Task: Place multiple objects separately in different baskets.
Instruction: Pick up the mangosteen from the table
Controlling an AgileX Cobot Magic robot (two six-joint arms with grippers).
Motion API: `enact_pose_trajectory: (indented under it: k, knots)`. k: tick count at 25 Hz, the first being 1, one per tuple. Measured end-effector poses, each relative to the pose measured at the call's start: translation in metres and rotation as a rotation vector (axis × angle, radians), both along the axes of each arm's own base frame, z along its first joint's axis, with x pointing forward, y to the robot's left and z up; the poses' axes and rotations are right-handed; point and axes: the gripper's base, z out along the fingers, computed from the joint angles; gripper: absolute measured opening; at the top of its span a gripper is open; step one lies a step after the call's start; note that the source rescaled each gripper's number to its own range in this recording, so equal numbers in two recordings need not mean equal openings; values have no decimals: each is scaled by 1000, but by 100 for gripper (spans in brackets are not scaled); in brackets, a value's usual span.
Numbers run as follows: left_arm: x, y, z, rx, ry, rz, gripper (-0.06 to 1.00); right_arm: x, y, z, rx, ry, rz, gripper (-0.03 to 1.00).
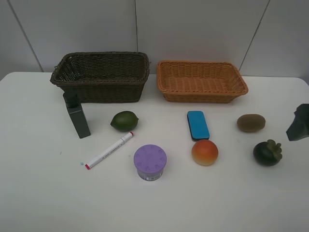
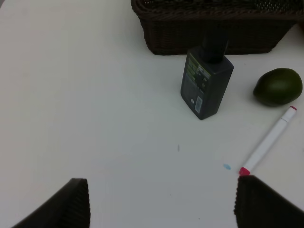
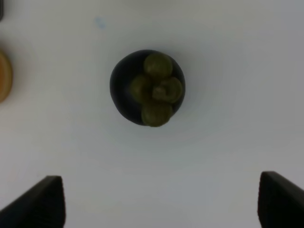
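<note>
The dark brown basket and the orange-tan basket stand side by side at the back; nothing shows inside them. On the table in front lie the dark green bottle, lime, marker, purple-lidded jar, blue eraser, peach, kiwi and mangosteen. My right gripper is open above the table, with the mangosteen ahead of its fingers. My left gripper is open and empty, short of the bottle, lime and marker.
The white table meets a grey wall behind the baskets. Part of my right arm shows at the right edge of the high view, beside the kiwi and mangosteen. The peach's edge shows in the right wrist view.
</note>
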Motion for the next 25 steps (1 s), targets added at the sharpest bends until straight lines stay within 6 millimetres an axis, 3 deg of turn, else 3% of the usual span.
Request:
enact_pose_trajectory:
  k: [12,25]
  knots:
    - [0,0,0,0,0,0,82,42,-1,-46,9,56,6,95]
    - [0,0,0,0,-1,0,82,61,0,-91,33,164,-5,95]
